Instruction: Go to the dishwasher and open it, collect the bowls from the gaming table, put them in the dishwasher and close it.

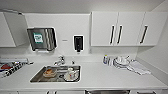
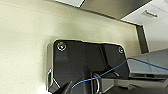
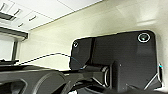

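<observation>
I face a white kitchen counter (image 1: 100, 76). At the lower edge of the head view, a steel-grey strip under the counter looks like the top of the dishwasher (image 1: 107, 91); I cannot tell whether it is open or closed. A brushed-steel front (image 2: 112, 7) beside white drawers also shows in the left wrist view. The gaming table is out of view. My left wrist's dark plate (image 2: 87, 65) and my right wrist's dark plate (image 3: 120, 60) hang low over a pale floor.
A steel sink (image 1: 37, 77) holds an orange bowl (image 1: 49, 72) and white dishes (image 1: 70, 74). White dishes (image 1: 122, 61), a cloth (image 1: 138, 67) and a small bottle (image 1: 105, 59) stand on the counter's right. Wall cabinets (image 1: 125, 28), a towel dispenser (image 1: 42, 38) and a soap dispenser (image 1: 78, 43) hang above.
</observation>
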Tool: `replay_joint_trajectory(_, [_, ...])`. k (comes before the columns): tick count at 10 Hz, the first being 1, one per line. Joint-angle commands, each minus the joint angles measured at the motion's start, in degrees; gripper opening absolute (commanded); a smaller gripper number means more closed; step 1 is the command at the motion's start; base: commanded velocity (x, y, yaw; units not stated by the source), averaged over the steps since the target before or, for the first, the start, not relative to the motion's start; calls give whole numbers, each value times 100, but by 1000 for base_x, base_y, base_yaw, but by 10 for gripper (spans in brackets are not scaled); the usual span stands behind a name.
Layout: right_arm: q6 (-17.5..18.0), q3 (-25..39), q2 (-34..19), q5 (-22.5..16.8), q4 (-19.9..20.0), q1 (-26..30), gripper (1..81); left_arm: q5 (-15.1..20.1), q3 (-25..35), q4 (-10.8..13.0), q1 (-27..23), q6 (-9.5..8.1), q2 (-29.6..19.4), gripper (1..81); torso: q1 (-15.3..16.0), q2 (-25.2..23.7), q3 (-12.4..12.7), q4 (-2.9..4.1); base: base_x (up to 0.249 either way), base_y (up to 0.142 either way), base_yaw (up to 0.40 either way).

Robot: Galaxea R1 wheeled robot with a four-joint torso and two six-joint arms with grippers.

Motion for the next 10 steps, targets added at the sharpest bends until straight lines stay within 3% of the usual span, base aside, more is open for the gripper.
replay_joint_trajectory(1, [0, 687, -659, -248, 11, 499, 811, -113, 837, 55, -214, -24, -816, 811, 1, 0, 0, 0, 0, 0, 0])
replay_joint_trajectory(4, [8, 995, -931, -257, 29, 683, 811, -401, 1216, 55, -214, -24, -1169, 811, 1, 0, -2, 0, 0, 0, 0])
replay_joint_trajectory(5, [17, 1066, -1002, -257, 38, 789, 811, -429, 1278, 55, -232, -24, -1256, 811, 369, -575, 0, 0, 0, 0, 0])
replay_joint_trajectory(6, [26, 1214, -1124, -257, 47, 894, 811, -447, 1426, 55, -310, -24, -1466, 811, 388, -603, -513, -173, 0, 0, 0])
replay_joint_trajectory(7, [122, 1356, -1257, -265, 47, 1044, 811, -438, 1648, 64, -416, -33, -1723, 811, 449, -706, -562, -172, 0, 0, 0])
replay_joint_trajectory(8, [184, 1496, -1362, -274, 47, 1184, 811, -420, 1903, 64, -530, -24, -2013, 811, 530, -842, -663, -53, 0, 0, 0])
replay_joint_trajectory(10, [193, 1786, -1538, -265, 47, 1422, 811, -403, 2350, 55, -724, -145, -2477, 811, 769, -1220, -1019, -74, 0, 0, 0])
